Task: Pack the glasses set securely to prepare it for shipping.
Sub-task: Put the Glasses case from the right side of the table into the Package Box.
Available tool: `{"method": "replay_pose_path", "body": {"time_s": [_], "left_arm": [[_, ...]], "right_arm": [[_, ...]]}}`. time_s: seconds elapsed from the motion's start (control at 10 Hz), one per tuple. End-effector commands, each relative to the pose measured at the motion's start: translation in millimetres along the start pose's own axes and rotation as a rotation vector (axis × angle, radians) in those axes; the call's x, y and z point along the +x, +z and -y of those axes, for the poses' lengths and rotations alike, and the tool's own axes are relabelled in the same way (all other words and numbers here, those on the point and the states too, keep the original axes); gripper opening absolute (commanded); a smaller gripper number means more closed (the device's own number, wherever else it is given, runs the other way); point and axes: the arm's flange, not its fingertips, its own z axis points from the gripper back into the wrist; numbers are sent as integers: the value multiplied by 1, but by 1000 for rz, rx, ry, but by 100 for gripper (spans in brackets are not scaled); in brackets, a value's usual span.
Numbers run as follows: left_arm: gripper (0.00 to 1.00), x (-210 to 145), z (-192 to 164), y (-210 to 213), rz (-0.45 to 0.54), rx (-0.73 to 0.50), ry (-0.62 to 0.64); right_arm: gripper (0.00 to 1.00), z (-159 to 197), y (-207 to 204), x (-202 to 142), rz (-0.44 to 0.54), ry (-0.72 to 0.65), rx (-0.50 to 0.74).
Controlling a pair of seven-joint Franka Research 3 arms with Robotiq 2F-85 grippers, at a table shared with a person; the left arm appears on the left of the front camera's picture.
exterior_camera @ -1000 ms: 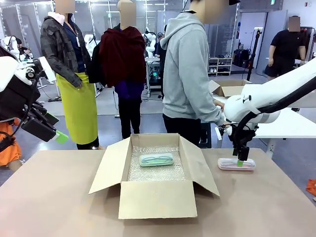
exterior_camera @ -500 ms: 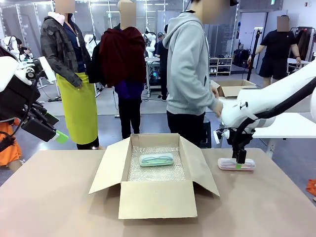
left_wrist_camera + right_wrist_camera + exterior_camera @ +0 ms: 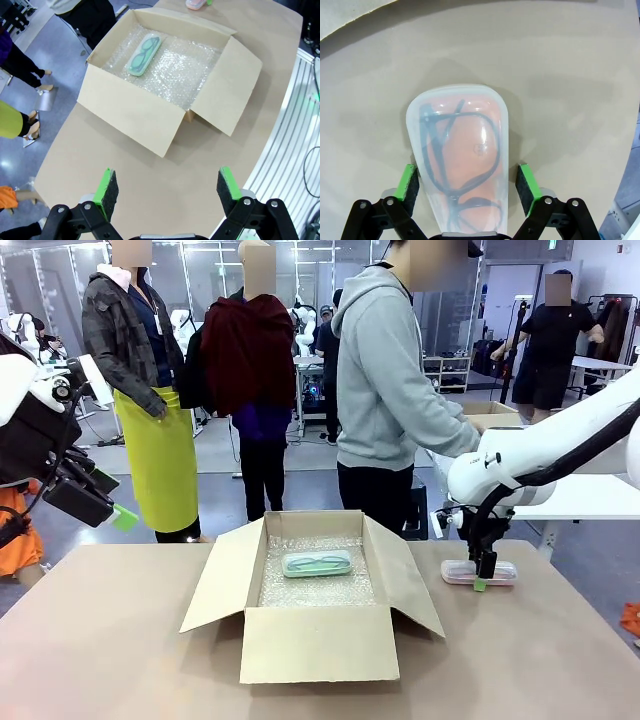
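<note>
Brown tabletop, people standing beyond its far edge. Front view: open cardboard box sat mid-tabletop, with the mint-green case flat on bubble wrap inside, toward the box's far wall. Pinkish-red case lay near the tabletop's far right edge, right gripper down over it. Left wrist view: left gripper hung wide and empty, high over the tabletop's left side, well apart from both cases. Right wrist view: jaws wide, straddling the pinkish-red case across its short width. One pad was about touching the shell, the other had a gap. Not gripped yet, I'd say. Suggest centring first so the close doesn't shove the case sideways, squeezing lightly on that slick shell, then lifting clear of the box flap.
</note>
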Motion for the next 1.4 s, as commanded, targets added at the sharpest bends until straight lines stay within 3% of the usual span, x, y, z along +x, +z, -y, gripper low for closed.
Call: {"method": "replay_pose_path", "body": {"time_s": [0.0, 0.1, 0.2, 0.3, 0.4, 0.8, 1.0, 1.3], "left_arm": [[100, -1, -1, 1, 3, 0, -8], [100, -1, -1, 1, 3, 0, -8], [100, -1, -1, 1, 3, 0, -8], [100, -1, -1, 1, 3, 0, -8], [100, -1, -1, 1, 3, 0, -8], [100, -1, -1, 1, 3, 0, -8], [100, -1, -1, 1, 3, 0, -8], [100, -1, -1, 1, 3, 0, -8]], "right_arm": [[78, -1, -1, -4, 11, 20, -13], [67, -1, 1, -4, 9, 22, -15], [77, -1, 3, -4, 2, 26, -15], [47, 0, 7, -2, -8, 29, -14], [57, -2, 15, -2, -21, 33, -10], [57, -43, 97, 1, -59, 81, -11], [57, -65, 116, 2, -74, 79, -19], [57, -89, 131, 1, -19, 47, -31]]}}
